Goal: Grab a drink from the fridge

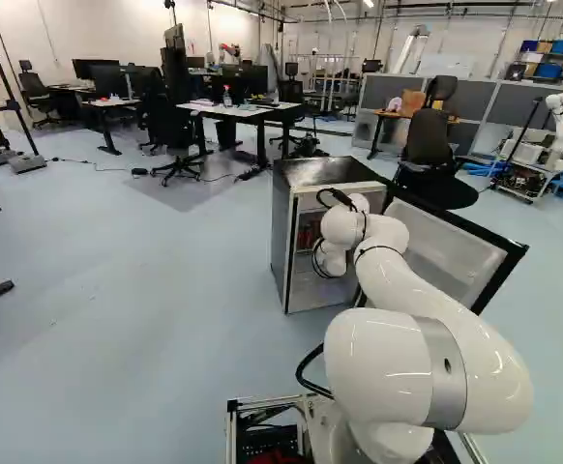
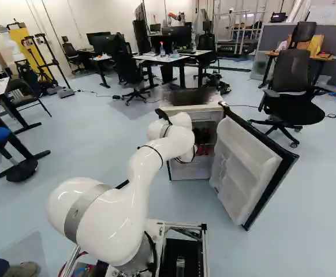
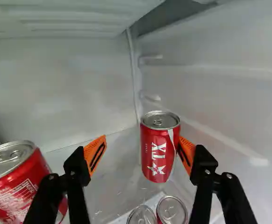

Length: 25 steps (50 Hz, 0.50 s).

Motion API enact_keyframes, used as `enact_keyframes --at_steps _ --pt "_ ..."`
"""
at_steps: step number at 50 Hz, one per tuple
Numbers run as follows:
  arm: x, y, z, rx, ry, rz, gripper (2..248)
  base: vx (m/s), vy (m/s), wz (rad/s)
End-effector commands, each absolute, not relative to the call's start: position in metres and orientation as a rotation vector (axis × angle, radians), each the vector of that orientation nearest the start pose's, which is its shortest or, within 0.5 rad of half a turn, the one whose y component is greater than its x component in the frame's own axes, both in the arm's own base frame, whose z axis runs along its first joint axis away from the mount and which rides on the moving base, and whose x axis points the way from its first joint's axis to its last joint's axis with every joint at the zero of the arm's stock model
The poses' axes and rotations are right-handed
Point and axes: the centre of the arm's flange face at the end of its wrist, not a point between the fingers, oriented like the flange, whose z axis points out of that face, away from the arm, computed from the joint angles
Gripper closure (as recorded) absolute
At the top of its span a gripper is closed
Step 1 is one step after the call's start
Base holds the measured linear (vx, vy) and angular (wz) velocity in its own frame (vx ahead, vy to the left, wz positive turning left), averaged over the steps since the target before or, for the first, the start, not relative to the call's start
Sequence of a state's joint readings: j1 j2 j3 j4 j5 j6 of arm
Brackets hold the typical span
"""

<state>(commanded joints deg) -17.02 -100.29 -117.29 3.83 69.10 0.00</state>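
We are holding our gripper (image 3: 142, 141) inside the fridge (image 1: 325, 172), its fingers standing apart; a red drink can (image 3: 158, 151) is standing upright by the fridge's inner corner, near one finger, though we cannot tell if they are touching; inside the fridge, another red can (image 3: 17, 186) and two can tops (image 3: 172, 211) are showing; the fridge's door (image 2: 243, 158) is standing open.

Base views from behind the arm (image 1: 422, 290), down onto one shared fridge (image 1: 325, 172); wrist view close into it

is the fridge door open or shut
Open: the door stands swung out from the fridge, inner side showing in both base views.
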Motion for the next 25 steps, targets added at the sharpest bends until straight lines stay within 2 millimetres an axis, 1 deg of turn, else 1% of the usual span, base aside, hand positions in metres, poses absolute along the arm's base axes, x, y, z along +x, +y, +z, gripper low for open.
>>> enact_keyframes --at_steps 12,25 --pt "0.7082 -0.2215 -0.0756 -2.433 0.426 -2.281 44 0.0 0.0 0.0" --pt "0.7109 -0.2267 -0.0785 -2.416 0.39 -2.298 44 0.0 0.0 0.0"
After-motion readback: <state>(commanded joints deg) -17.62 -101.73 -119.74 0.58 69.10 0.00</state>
